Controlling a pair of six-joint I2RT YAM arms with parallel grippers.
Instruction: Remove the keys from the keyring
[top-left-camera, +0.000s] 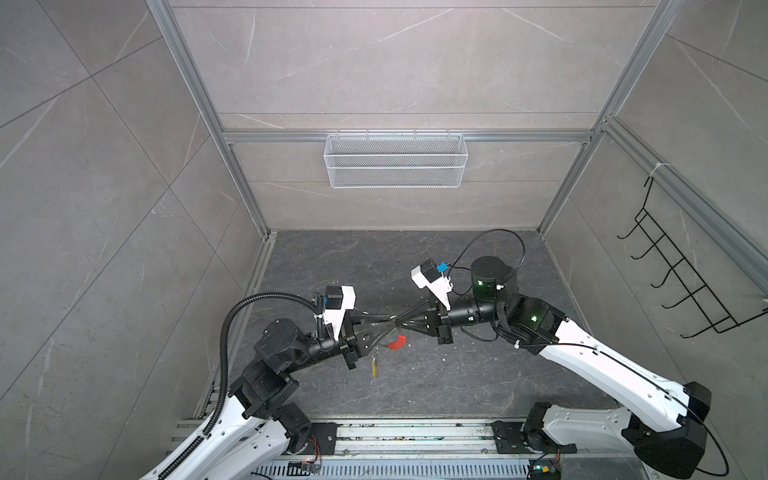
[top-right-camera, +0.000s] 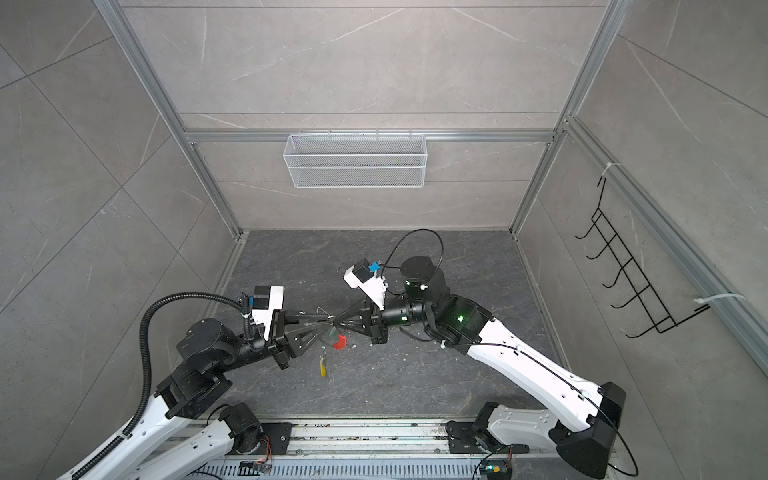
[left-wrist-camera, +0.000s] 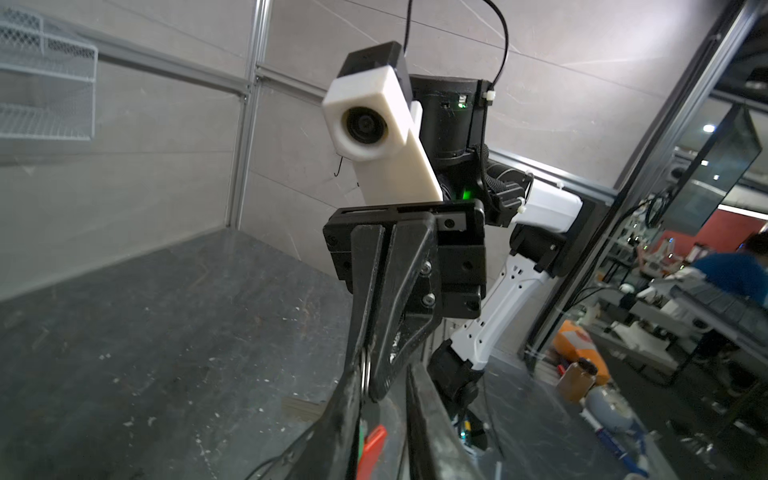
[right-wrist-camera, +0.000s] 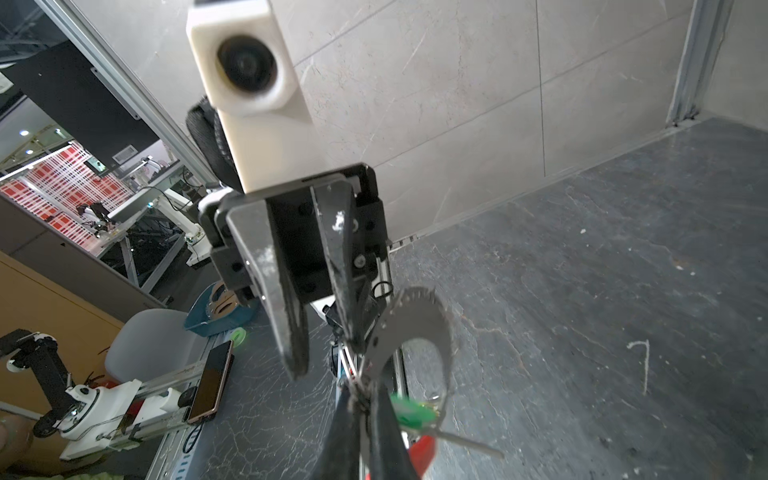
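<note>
1. Left wrist view: the right gripper (left-wrist-camera: 368, 384) has its fingers clenched on a thin metal ring of the keyring (top-left-camera: 397, 341). This pinch looks meant to hold the loop steady in the air above the worktop (top-left-camera: 478, 374), so the other arm has something fixed to pull against.
2. The left gripper (right-wrist-camera: 324, 359) meets it tip to tip. In the right wrist view its fingers stand parted with a clear gap, and I cannot make out anything held between them.
3. The green key (right-wrist-camera: 411, 409) hangs just beside the right fingertips, close against the bundle of wire they clamp. The red sleeve (top-right-camera: 340, 341) dangles just below it.
4. The yellow key (top-right-camera: 323, 368) is lower, beneath the left fingers and apart from both them and the sleeve. A small ring shows at its upper end. It still hangs clear of the worktop.
5. As I judge it, the green key is not yet off the loop, and neither is the yellow one.
</note>
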